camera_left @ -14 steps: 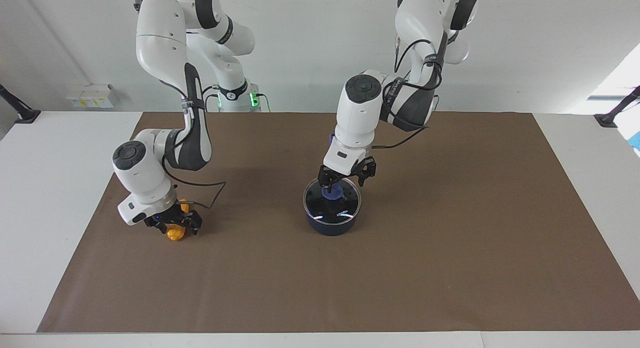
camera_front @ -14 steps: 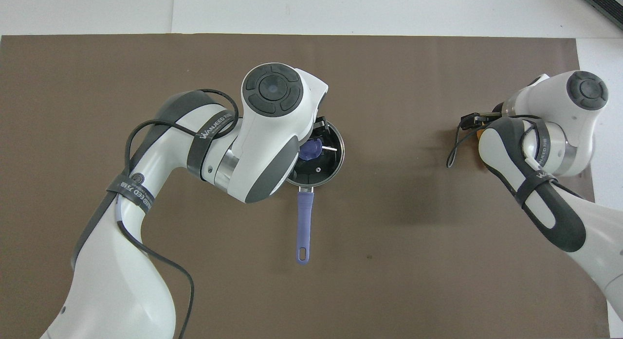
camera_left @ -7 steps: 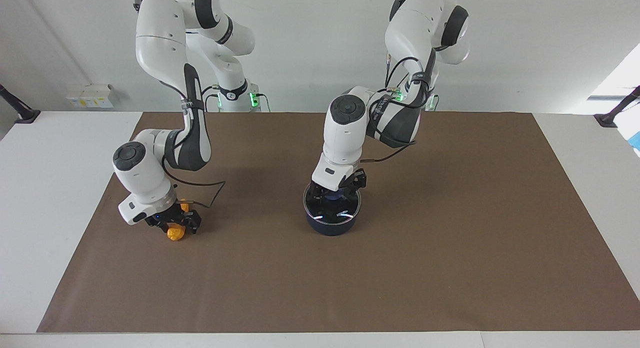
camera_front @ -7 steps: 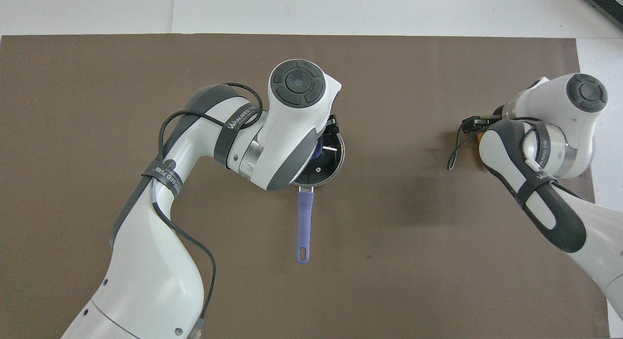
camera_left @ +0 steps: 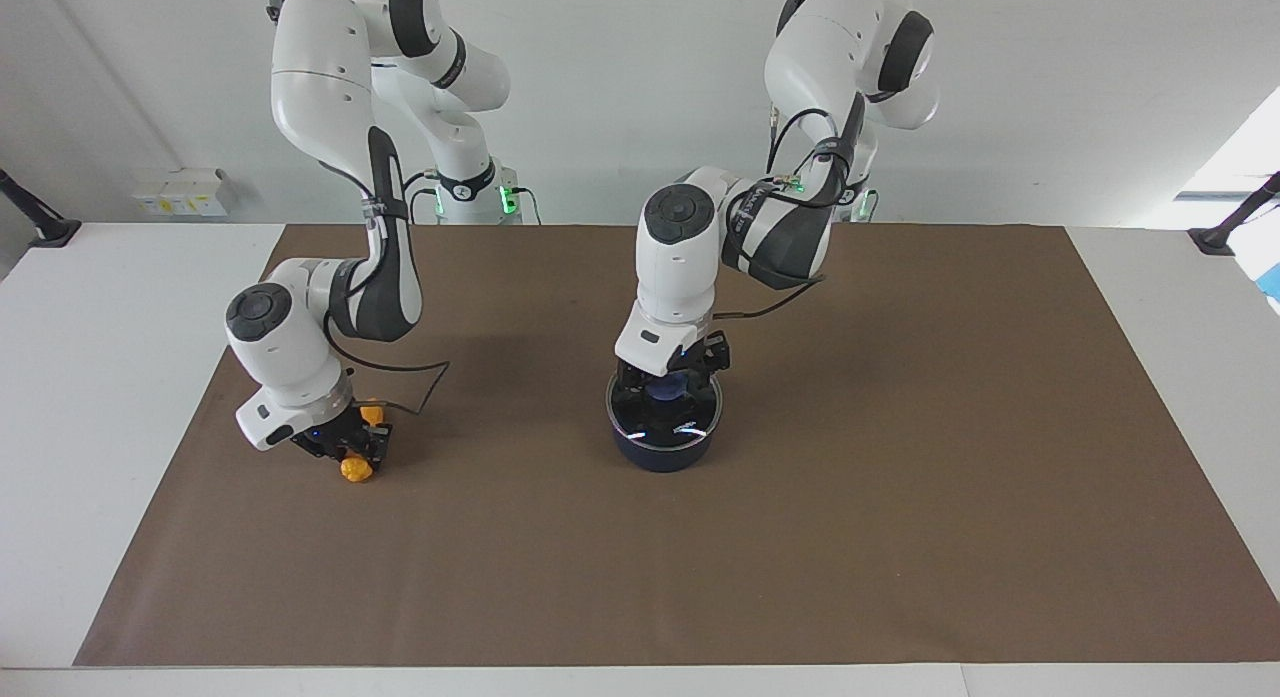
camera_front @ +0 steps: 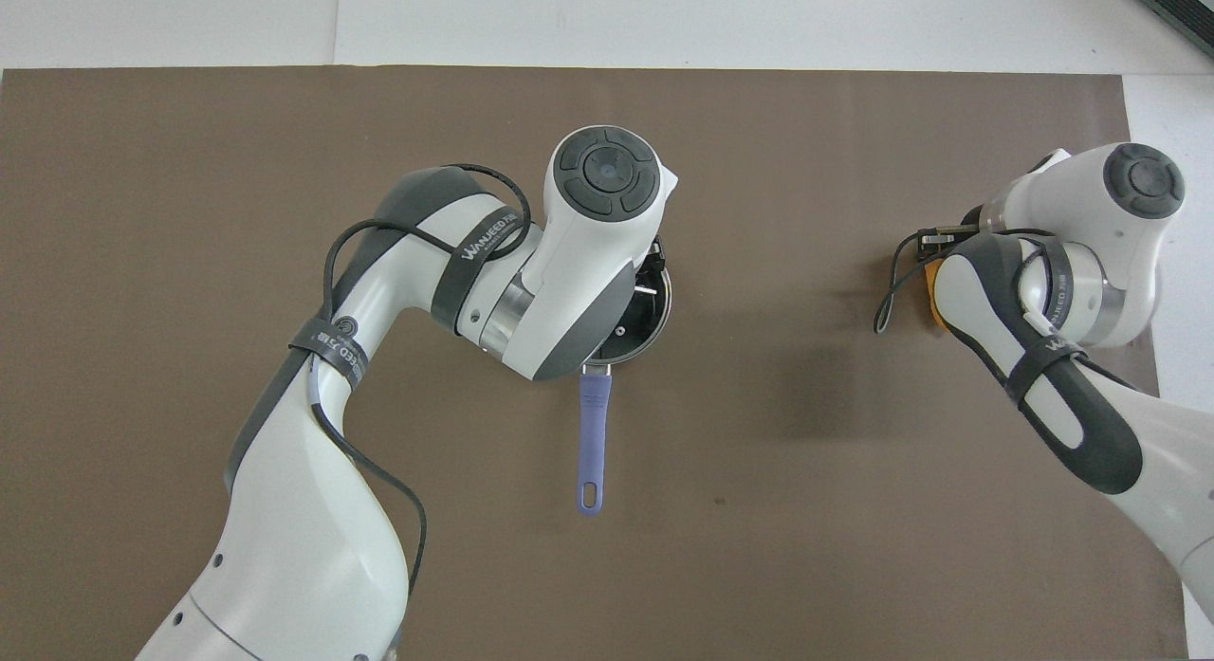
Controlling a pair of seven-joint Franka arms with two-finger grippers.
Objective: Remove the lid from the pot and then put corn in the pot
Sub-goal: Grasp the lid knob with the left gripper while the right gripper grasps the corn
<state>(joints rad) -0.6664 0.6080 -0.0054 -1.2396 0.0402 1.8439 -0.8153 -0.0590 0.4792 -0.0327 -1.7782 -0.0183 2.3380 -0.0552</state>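
Gripping the corn on the table in our right gripper; our left gripper straddles the knob, closure unclear; lid still on pot.

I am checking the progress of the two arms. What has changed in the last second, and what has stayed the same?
The left gripper has come down onto the blue knob of the lid, with fingers on either side of it. The right gripper has closed on the corn. The lid stays on the pot, which has not moved.

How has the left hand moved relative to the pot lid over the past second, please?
Yes: the left hand has come down onto the lid of the unmoved pot, around its knob.
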